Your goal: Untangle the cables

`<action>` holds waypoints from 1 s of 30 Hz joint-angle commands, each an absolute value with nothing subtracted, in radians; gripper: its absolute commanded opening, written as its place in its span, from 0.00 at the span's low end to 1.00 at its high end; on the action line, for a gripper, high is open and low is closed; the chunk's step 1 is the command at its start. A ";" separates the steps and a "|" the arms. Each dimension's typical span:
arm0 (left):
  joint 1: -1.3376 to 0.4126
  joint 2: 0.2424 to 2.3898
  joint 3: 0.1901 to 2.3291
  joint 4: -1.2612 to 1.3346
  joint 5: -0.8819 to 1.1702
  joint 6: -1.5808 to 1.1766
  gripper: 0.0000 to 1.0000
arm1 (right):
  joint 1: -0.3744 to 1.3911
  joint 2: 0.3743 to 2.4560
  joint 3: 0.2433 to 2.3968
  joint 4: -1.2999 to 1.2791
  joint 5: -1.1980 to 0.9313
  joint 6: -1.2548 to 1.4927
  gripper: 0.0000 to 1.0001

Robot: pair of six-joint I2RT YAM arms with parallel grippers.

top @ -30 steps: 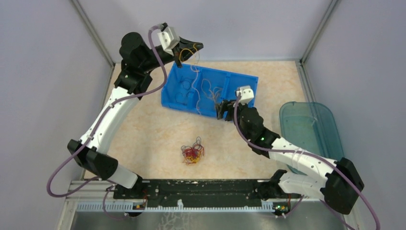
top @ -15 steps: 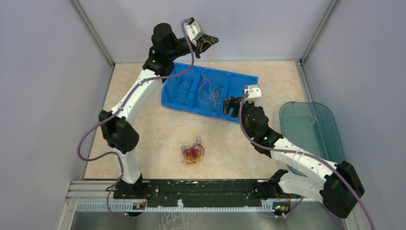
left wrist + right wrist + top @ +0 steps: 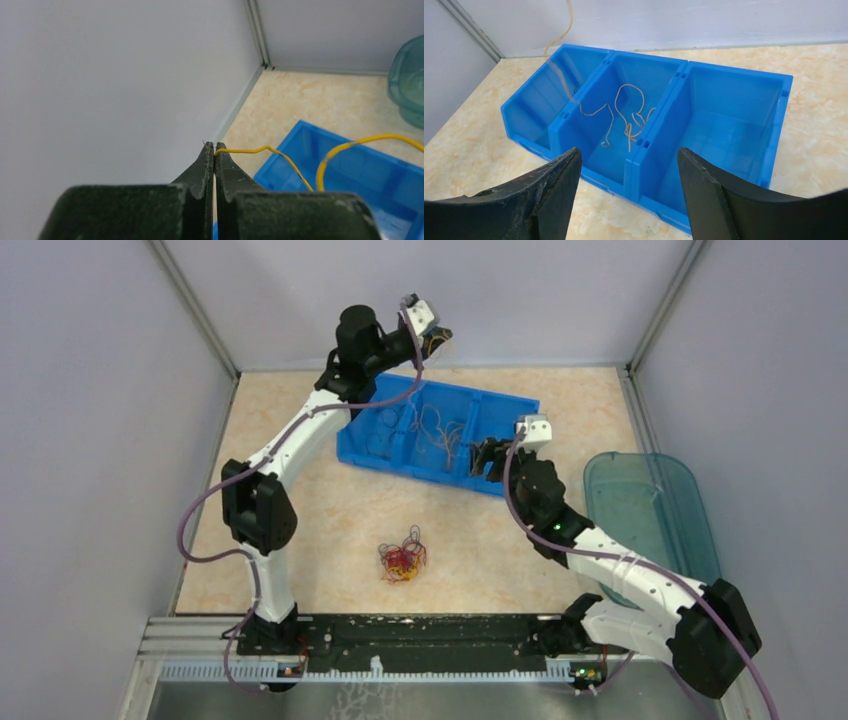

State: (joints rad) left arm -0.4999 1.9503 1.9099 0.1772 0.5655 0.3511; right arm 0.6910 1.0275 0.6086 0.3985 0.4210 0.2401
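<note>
Cables [image 3: 402, 560]: mostly knotted, lower centre on desk [image 3: 330, 530], a few loose in the blue bin [image 3: 520, 415]. Left tool [image 3: 214, 150], clamped on a yellow strand [image 3: 240, 151], has swung right above bin; right tool [image 3: 629, 165] wide, empty. Drop looks next.

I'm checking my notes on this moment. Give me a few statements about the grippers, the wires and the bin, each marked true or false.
1. The left gripper is shut on a yellow wire. True.
2. The right gripper is clamped on a wire. False: its jaws are wide open with nothing between them, and it faces the bin.
3. A tangle of wires lies on the table, outside the bin. True.
4. The bin has two compartments. False: it has three, and the middle one holds loose wires.
</note>
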 commanded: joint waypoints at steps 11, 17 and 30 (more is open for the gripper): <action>-0.564 2.037 1.860 -0.327 0.280 0.673 0.05 | 0.647 0.939 0.621 0.346 0.408 0.288 0.71; -0.602 2.144 1.984 -0.511 0.134 0.774 0.05 | 0.636 0.932 0.625 0.323 0.403 0.309 0.71; -0.610 2.248 2.090 -0.543 -0.133 0.847 0.09 | 0.629 0.924 0.631 0.313 0.391 0.339 0.71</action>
State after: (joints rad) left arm -0.6090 2.2253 2.0464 -0.5507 -0.0090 0.8024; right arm 0.6426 0.9508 0.6022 0.2958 0.3969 0.3183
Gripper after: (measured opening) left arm 0.054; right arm 0.710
